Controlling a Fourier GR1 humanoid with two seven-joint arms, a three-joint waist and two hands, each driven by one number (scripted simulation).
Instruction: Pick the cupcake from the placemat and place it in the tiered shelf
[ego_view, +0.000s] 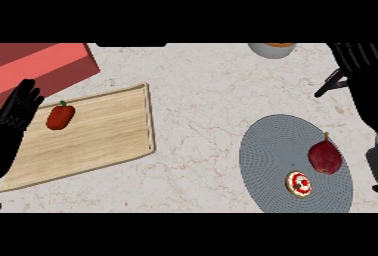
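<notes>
Nothing done yet: cupcake (299, 183) sits on placemat (277, 145), left hand (21, 107) open and empty, right hand's state unclear.

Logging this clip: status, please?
Left hand open, resting at left edge. Right hand partly seen at right edge. Small round red-and-white-topped cupcake on grey round placemat, untouched. Dark red pear-shaped fruit beside it.

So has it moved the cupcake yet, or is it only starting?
Only starting. Nothing is done: the cupcake lies on the grey placemat beside a dark red fruit. Nothing is in hand; the left hand rests open. Picking up and shelving remain.
</notes>
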